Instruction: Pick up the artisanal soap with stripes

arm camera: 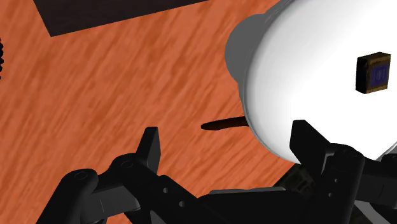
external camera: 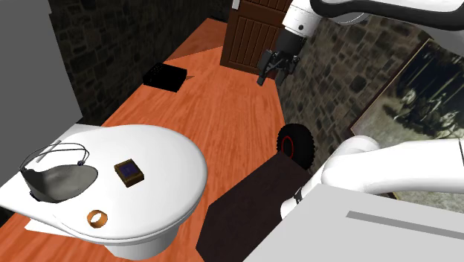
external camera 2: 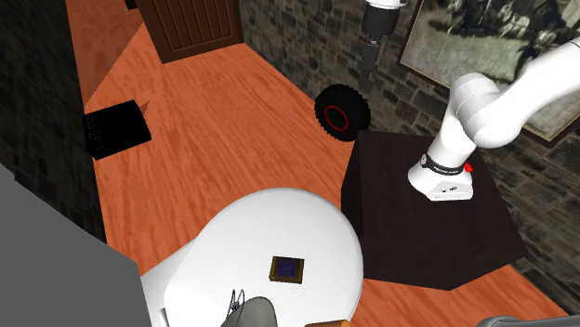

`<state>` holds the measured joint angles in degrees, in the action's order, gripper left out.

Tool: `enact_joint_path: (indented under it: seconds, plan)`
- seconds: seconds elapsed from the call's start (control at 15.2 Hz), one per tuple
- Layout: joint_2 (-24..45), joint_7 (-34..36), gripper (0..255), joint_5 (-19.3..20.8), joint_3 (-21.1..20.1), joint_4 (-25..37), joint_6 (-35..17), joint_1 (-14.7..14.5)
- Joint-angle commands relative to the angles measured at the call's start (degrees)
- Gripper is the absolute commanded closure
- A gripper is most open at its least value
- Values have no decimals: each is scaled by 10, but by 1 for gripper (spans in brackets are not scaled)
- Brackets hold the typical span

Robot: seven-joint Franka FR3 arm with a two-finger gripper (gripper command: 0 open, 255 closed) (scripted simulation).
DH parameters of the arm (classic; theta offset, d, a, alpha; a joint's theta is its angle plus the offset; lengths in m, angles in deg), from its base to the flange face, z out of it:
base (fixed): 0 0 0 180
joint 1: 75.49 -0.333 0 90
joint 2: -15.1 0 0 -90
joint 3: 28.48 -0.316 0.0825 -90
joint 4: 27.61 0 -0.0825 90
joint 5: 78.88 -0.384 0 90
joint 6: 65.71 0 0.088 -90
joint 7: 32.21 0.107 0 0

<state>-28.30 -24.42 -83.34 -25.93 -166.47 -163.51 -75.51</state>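
Observation:
The soap (external camera: 129, 172) is a small brown block with a blue-purple top face. It lies flat near the middle of a round white table (external camera: 175, 152). It also appears on the table in the second exterior view (external camera 2: 286, 268) and in the wrist view (arm camera: 374, 72). My black gripper (external camera: 274, 74) hangs high in the air over the wooden floor, far from the table and near the stone wall. In the wrist view its fingers (arm camera: 150, 141) stand wide apart with nothing between them. The gripper (arm camera: 226, 133) looks down at the floor beside the table's edge (arm camera: 254, 114).
An orange ring (external camera: 97, 218) and a grey bowl-like object with wire (external camera: 59, 177) share the table. On the floor lie a black box (external camera: 164, 76) and a black tyre with a red rim (external camera: 297, 143). A wooden door (external camera: 253, 33) stands at the back. The dark stand (external camera 2: 437, 232) borders the table.

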Motion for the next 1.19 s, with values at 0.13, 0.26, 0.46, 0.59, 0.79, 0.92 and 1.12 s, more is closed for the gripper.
enact_joint_path:
  seconds: [0.13,0.26,0.46,0.59,0.79,0.92,1.12]
  plan:
    - [15,21,0,-11,-22,-10,-26,-9]
    - [33,43,0,-22,-45,-17,-51,-18]
    - [67,75,0,-36,-78,-22,-91,-31]
    - [93,96,0,-44,-101,-21,-117,-39]
    - [138,128,0,-52,-133,-15,-156,-49]
    - [170,151,0,-53,-155,-7,-181,-55]
    - [224,187,0,-50,-186,11,-217,-61]
